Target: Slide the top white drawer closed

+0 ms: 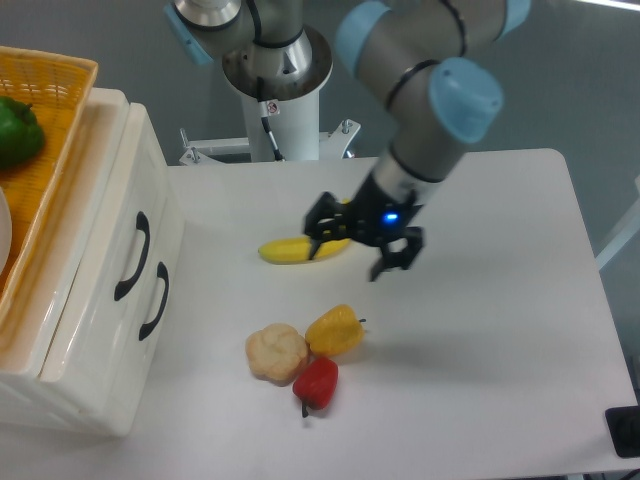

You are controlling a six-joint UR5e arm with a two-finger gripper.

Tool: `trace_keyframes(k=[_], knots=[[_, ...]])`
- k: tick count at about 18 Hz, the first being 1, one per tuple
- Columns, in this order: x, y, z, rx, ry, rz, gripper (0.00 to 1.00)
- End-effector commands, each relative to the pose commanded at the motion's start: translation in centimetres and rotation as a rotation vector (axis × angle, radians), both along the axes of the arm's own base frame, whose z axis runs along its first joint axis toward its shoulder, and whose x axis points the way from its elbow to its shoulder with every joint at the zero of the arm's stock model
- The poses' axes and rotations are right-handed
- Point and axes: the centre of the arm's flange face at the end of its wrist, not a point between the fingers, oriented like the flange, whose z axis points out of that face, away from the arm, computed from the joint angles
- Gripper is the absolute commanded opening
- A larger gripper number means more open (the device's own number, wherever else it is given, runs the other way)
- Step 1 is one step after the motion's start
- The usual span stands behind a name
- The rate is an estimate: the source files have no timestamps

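The white cabinet point(95, 390) stands at the table's left edge with its two drawer fronts facing right. The top white drawer point(105, 240) has a black curved handle point(131, 256). Its front looks nearly level with the lower drawer point(165, 250), whose handle point(156, 300) sits just right of it. My gripper point(358, 250) is open at mid-table, far right of the drawers. Its black fingers point(320, 225) are spread over the right end of a yellow banana point(295, 249). I cannot tell whether it touches the banana.
An orange wicker basket point(60, 90) holding a green pepper point(15, 130) sits on top of the cabinet. A yellow pepper point(335, 330), a red pepper point(317, 383) and a beige cauliflower-like piece point(275, 352) lie in front of the banana. The robot base point(280, 90) stands behind the table.
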Motion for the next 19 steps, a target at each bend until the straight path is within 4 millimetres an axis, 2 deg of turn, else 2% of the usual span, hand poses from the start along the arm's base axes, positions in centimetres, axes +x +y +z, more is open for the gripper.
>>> trace_keyframes(k=[5, 11, 14, 16, 19], knots=[[-4.5, -3.2, -2.7, -0.117, 0.113, -0.098, 1.00], [-9.8, -8.5, -4.8, -0.080, 0.268, -0.551, 1.00], [-11.9, -9.7, -5.8, -0.194, 0.311, -0.695, 1.00], [-12.4, -10.1, -5.9, -0.276, 0.315, -0.713, 1.00], [-12.9, -10.1, -5.9, -0.287, 0.340, -0.708, 1.00]])
